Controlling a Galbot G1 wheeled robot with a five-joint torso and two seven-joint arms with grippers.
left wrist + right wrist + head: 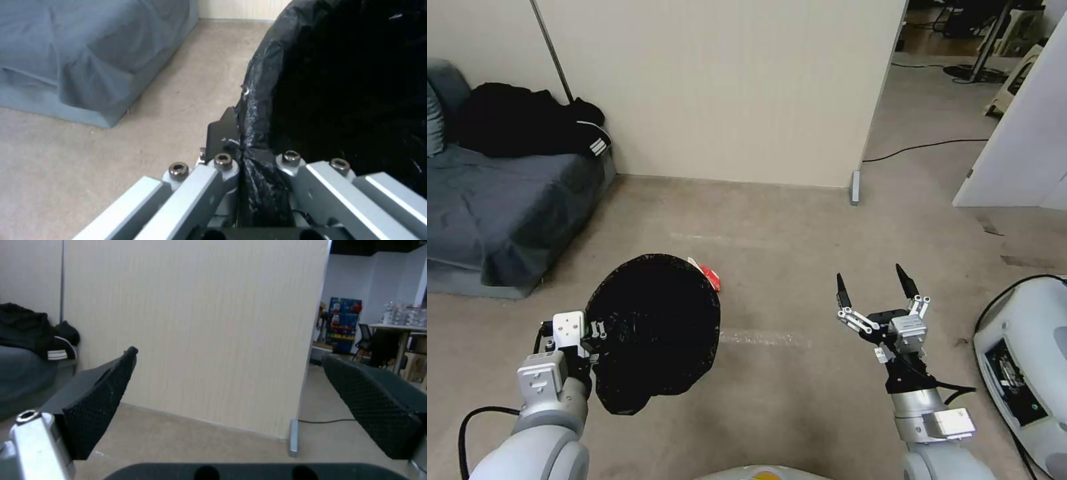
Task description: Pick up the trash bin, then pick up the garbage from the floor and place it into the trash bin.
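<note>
My left gripper is shut on the rim of the trash bin and holds it off the floor, its black-bagged mouth facing up toward me. In the left wrist view the black bag is pinched between the fingers. A red-and-white packet of garbage lies on the floor just past the bin's far rim, partly hidden by it. My right gripper hangs open and empty over bare carpet to the right; its two black pads stand wide apart in the right wrist view.
A grey sofa with black clothing stands at the left. A beige partition wall closes the back, with a doorway and cable at its right end. White robot base parts sit at the right edge.
</note>
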